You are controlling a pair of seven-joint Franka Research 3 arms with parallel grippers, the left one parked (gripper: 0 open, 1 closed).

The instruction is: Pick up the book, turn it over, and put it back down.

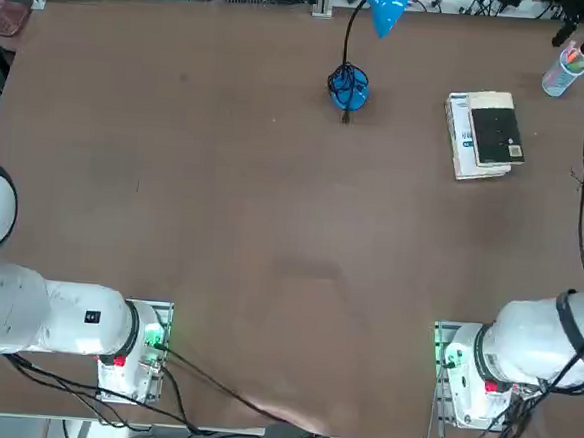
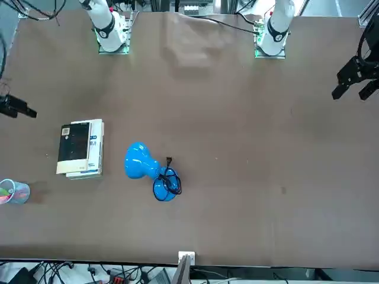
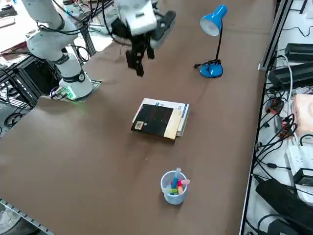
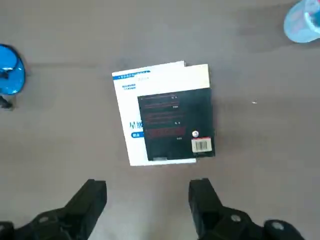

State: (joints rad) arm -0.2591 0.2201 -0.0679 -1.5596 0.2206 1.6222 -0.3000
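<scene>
The book (image 1: 496,135) (image 2: 73,145) (image 3: 154,120) (image 4: 175,125) is a small cream-edged paperback. It lies flat with its black face and barcode sticker up, on top of a white book with blue print (image 4: 127,110) (image 3: 182,115). My right gripper (image 4: 147,186) (image 3: 139,68) hangs high above the table on the robot's side of the book. It is open, with its fingers spread wide and nothing between them. It touches neither book.
A blue desk lamp (image 1: 348,88) (image 3: 211,68) (image 2: 160,177) stands at the far middle of the table. A clear cup of coloured markers (image 1: 565,70) (image 3: 174,187) stands beyond the books near the far right corner. Cables hang along the table's right edge.
</scene>
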